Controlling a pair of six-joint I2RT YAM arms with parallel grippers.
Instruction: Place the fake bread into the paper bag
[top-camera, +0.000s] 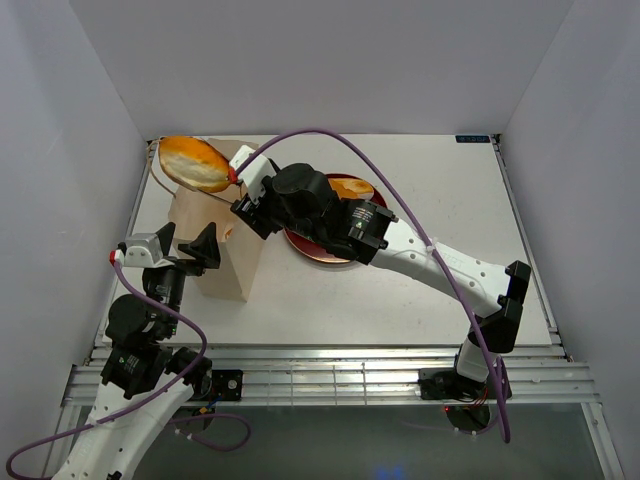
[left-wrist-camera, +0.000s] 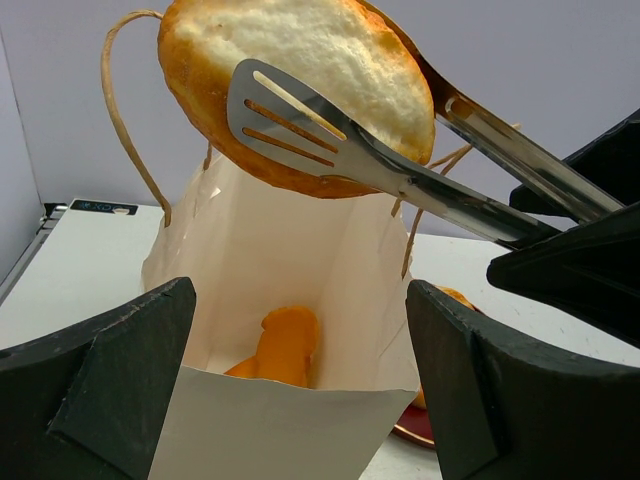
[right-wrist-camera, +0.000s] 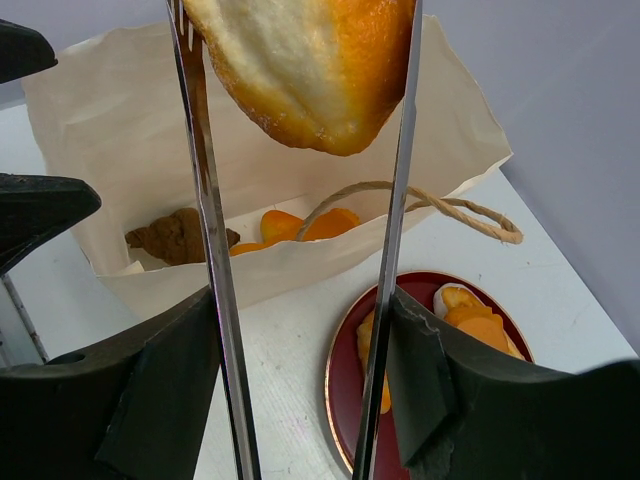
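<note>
One piece of the fake bread (left-wrist-camera: 300, 90), a flat golden loaf, hangs pinched in the tongs (left-wrist-camera: 400, 175) above the open mouth of the paper bag (left-wrist-camera: 290, 270). The right gripper (right-wrist-camera: 300, 390) has its jaws around both arms of the tongs, easing their squeeze on the loaf. The left gripper (left-wrist-camera: 300, 380) sits at the bag's near rim with jaws spread wide. The paper edge lies between them but does not look clamped. Inside the bag lie a brown croissant (right-wrist-camera: 180, 235) and some orange pastries (right-wrist-camera: 300, 225). More pastries wait on the dark red plate (right-wrist-camera: 420, 345) on the counter (top-camera: 400, 290) just beside the bag.

The step in hand looks like the drop of this loaf. The next move probably calls for easing the squeeze further so the arms spring apart. The loaf seems nearly as broad as the opening, so it likely needs to enter edge-on, clear of the cord handle (left-wrist-camera: 113, 110).

A small dark label (top-camera: 472, 138) at the counter's far edge carries characters too small to read, and no brand shows anywhere.
</note>
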